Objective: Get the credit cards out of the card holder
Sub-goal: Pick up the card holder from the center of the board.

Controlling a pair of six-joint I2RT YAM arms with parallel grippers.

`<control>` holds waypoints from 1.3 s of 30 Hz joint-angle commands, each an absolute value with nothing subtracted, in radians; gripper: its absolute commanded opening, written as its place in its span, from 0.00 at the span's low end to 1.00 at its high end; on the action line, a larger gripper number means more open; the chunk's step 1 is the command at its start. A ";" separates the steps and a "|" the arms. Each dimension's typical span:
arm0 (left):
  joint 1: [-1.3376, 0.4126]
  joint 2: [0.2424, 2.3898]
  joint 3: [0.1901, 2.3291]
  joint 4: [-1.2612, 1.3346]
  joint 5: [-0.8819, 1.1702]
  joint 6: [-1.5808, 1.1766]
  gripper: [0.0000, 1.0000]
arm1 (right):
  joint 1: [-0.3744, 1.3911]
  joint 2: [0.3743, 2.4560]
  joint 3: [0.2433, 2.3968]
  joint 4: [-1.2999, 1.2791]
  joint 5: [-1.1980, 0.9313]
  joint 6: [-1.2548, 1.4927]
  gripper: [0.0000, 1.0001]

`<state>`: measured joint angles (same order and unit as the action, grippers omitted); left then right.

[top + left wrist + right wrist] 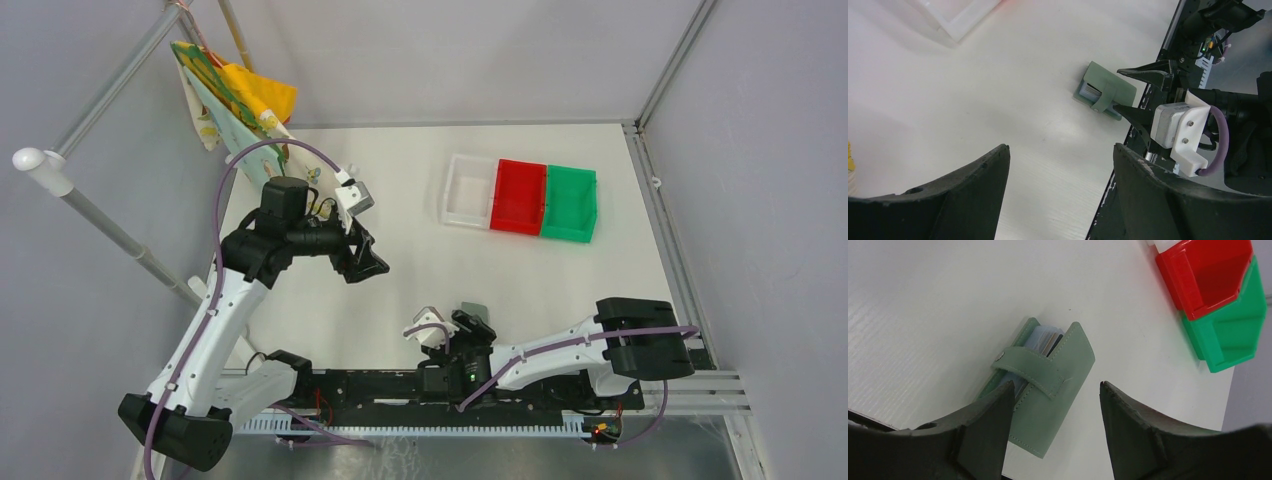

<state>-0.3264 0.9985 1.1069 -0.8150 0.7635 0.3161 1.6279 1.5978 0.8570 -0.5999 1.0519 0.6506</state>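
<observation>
My right claw [1055, 384] hangs open over the card holder [1048, 390] — holding nothing.

The grey-green card holder lies flat on the white table [420, 270], close to the near edge, about in the middle. It is folded shut, with a strap and a round snap across it. The credit cards [1044, 341] are inside — only their edges peek out at one end, one pale and one dark. One finger of my right claw is over the holder's edge; the other is off to the side, apart from it. My left claw [370, 265] is up in the air, farther back on the left, open wide and empty. A white bin [468, 190], a red bin [518, 197] and a green bin [568, 203] sit side by side at the far right.
</observation>
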 commanded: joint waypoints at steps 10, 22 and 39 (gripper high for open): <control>-0.321 0.974 1.161 -0.806 0.819 0.272 0.79 | 1.670 1.392 0.759 -0.547 0.919 0.665 0.89; -0.322 0.965 1.167 -0.807 0.822 0.262 0.78 | 1.669 1.493 0.785 -0.628 1.013 0.740 0.88; -0.321 0.967 1.172 -0.811 0.863 0.248 0.74 | 1.662 1.283 0.656 -0.521 1.070 0.788 0.25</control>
